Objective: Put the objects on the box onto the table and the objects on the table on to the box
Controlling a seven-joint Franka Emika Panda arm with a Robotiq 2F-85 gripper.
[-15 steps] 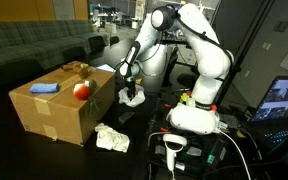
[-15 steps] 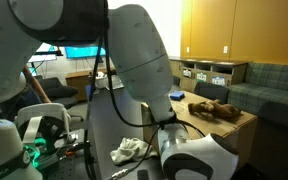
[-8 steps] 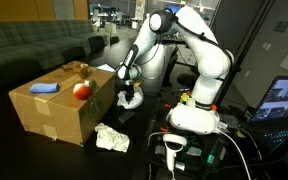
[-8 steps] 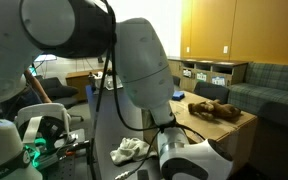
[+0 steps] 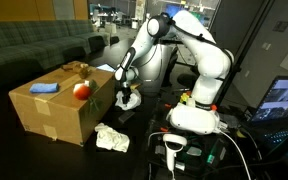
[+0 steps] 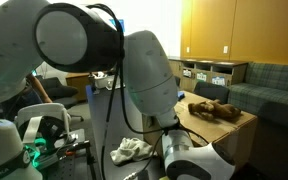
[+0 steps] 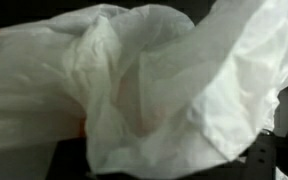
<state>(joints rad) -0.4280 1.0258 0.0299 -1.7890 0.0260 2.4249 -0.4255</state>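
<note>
Directly under gripper (image 5: 128, 93): white crumpled wad (image 7: 144, 80) on table (image 5: 24, 155), just beside box (image 5: 59, 115); wad hides jaws, cannot tell their gap.

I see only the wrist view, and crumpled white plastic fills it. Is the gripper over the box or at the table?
Observer: The gripper is down at the table, beside the box, not over it.
Operator: What lies on the box?
Observer: A red round object, a blue item and a brown one at the far edge.
Operator: Is another white thing on the table?
Observer: Yes, a second crumpled white bundle lies by the box's near corner.
</note>
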